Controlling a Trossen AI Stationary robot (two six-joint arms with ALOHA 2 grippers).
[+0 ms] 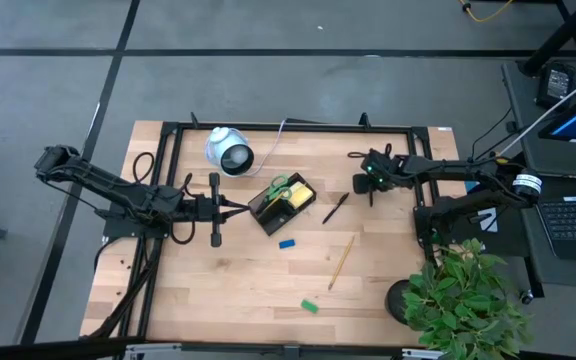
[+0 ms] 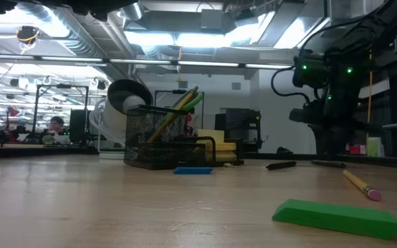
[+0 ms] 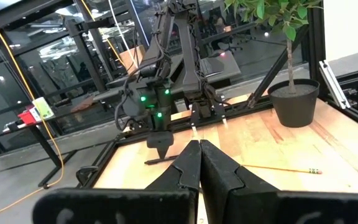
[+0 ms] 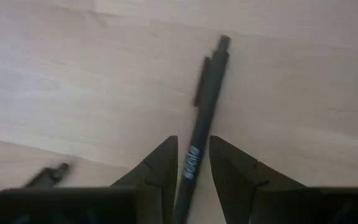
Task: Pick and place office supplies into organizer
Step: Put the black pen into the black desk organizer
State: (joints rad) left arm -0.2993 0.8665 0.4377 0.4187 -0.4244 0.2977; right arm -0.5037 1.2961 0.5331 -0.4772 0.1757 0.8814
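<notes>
The high view gives you the whole desk (image 1: 228, 270) from directly overhead, with both arms in frame. The low view sits at desk-top height and faces level across the surface into the room; the green block (image 2: 338, 218) lies nearest its lens. The left wrist view faces across the desk toward the right arm. The right wrist view looks straight down, very close, onto the black pen (image 4: 204, 106). The high and low views share the organizer (image 1: 281, 203).
</notes>
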